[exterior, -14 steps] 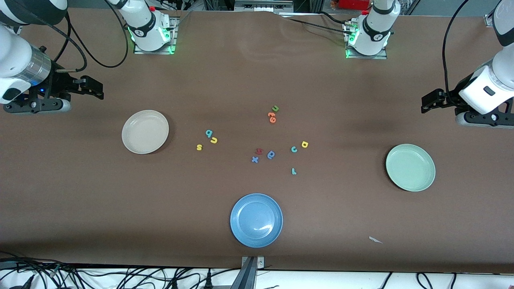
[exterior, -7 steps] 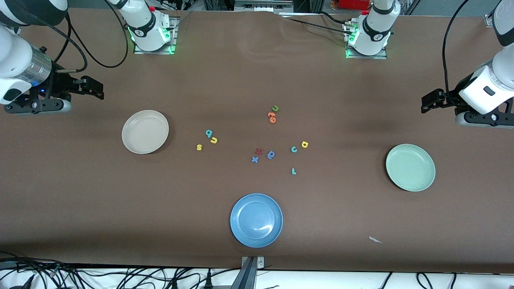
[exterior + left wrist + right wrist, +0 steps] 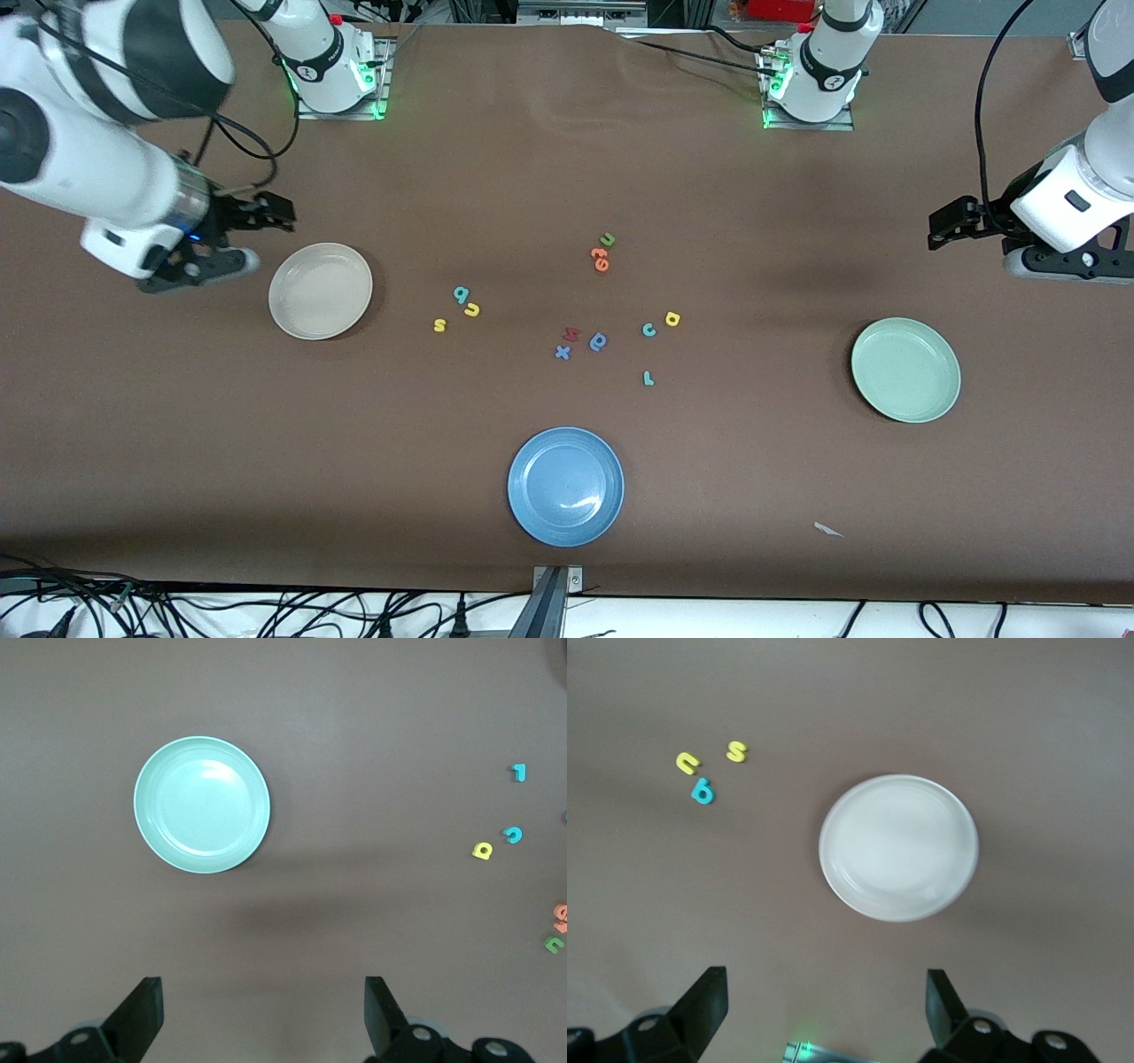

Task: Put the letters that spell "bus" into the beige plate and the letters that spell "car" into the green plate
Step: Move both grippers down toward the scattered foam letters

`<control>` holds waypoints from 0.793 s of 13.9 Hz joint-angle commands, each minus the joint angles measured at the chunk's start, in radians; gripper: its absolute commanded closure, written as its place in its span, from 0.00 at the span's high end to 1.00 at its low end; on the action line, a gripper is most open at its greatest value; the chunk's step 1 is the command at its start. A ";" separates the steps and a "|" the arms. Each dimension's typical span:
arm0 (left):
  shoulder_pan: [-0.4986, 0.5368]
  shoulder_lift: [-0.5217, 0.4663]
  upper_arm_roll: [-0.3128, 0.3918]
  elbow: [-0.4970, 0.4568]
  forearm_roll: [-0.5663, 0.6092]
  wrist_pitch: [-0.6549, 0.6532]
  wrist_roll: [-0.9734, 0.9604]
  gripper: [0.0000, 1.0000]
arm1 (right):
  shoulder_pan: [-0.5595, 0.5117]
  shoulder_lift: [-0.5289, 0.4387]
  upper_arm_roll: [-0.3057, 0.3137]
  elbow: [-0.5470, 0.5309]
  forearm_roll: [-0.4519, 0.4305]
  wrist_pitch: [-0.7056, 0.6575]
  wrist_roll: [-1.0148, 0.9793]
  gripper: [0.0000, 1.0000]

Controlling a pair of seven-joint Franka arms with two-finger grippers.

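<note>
The beige plate [image 3: 321,291] lies toward the right arm's end of the table, with nothing in it. My right gripper [image 3: 276,213] hangs open above the table beside that plate. Teal "b" [image 3: 461,293], yellow "u" [image 3: 471,309] and yellow "s" [image 3: 439,325] lie between this plate and the table's middle. The green plate [image 3: 905,369] sits bare toward the left arm's end. Teal "c" [image 3: 648,330], yellow "a" [image 3: 672,319] and teal "r" [image 3: 648,378] lie nearer the middle. My left gripper [image 3: 941,226] waits open by the table's end, holding nothing.
A blue plate [image 3: 565,486] sits near the front edge. Spare letters lie mid-table: a green "u" [image 3: 607,239], orange letters [image 3: 601,259], a red one [image 3: 571,334], a blue round-bowled one [image 3: 599,341] and a blue "x" [image 3: 562,353]. A white scrap [image 3: 828,530] lies near the front.
My right arm has swung in from the table's end toward the beige plate. The left arm and all letters have stayed put.
</note>
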 commanded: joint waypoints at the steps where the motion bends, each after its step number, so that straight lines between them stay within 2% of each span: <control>1: -0.014 0.040 -0.023 0.003 0.019 0.005 0.006 1.00 | 0.060 0.043 0.016 -0.099 0.015 0.168 0.000 0.94; 4: -0.027 0.109 -0.067 -0.003 0.016 0.075 -0.015 1.00 | 0.097 0.075 0.022 -0.260 0.015 0.452 0.014 0.94; 5: -0.027 0.141 -0.102 -0.004 0.016 0.107 -0.049 1.00 | 0.106 0.101 0.025 -0.283 0.015 0.518 0.042 0.94; 6: -0.027 0.169 -0.133 -0.020 0.016 0.156 -0.096 1.00 | 0.123 0.141 0.026 -0.286 0.015 0.573 0.069 0.89; 8: -0.027 0.223 -0.205 -0.079 0.018 0.305 -0.202 1.00 | 0.171 0.213 0.031 -0.282 0.015 0.673 0.217 0.86; 9: -0.029 0.247 -0.231 -0.114 0.019 0.371 -0.241 1.00 | 0.194 0.243 0.039 -0.280 0.013 0.714 0.322 0.73; 11: -0.035 0.304 -0.268 -0.150 0.025 0.465 -0.278 1.00 | 0.252 0.286 0.042 -0.280 0.013 0.780 0.477 0.68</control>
